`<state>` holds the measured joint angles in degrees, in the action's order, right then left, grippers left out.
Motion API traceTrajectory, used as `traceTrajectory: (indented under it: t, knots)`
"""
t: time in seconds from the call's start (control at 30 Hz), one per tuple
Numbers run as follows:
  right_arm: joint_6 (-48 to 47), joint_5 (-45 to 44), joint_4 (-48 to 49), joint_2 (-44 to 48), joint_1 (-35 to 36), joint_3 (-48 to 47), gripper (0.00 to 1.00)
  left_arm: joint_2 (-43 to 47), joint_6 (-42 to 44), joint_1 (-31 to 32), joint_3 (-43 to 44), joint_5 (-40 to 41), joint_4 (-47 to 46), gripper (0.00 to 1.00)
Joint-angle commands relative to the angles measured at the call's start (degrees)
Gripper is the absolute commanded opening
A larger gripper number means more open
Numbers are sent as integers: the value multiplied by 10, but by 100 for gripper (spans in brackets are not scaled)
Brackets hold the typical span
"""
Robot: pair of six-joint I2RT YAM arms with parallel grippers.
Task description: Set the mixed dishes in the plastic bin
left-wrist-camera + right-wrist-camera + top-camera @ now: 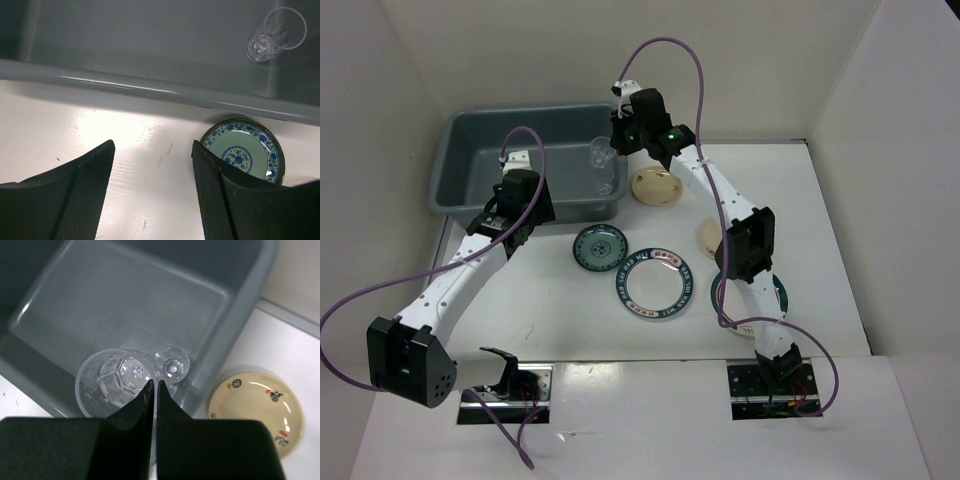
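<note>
The right jaws are clenched on the rim wall of a clear round plastic cup [117, 382]. It hangs over the lower right corner of the large grey rectangular plastic bin [125, 300]. To finish this well, I judge the cup should go lower toward the bin floor before the jaws part. It should be kept clear of the second clear plastic cup [172, 365] just beside it; a drop from height could bounce or tip either. In the right wrist view the held cup sits just left of the jaw tips, at lower centre. The left jaws are spread wide, grasping nothing, over the white worktop [125, 125] below the bin's rim.
</note>
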<state>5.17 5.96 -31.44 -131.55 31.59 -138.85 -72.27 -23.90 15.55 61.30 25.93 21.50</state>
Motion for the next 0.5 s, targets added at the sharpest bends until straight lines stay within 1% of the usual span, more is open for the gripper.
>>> traceTrajectory:
  t: [0.0, 0.47]
  knots:
    - [-13, 15, 11, -12, 0, -34, 1, 20, 14, -1, -6, 12, -15, 71]
    - [-18, 15, 34, -68, 6, -35, 1, 25, 14, -1, -16, 12, -10, 71]
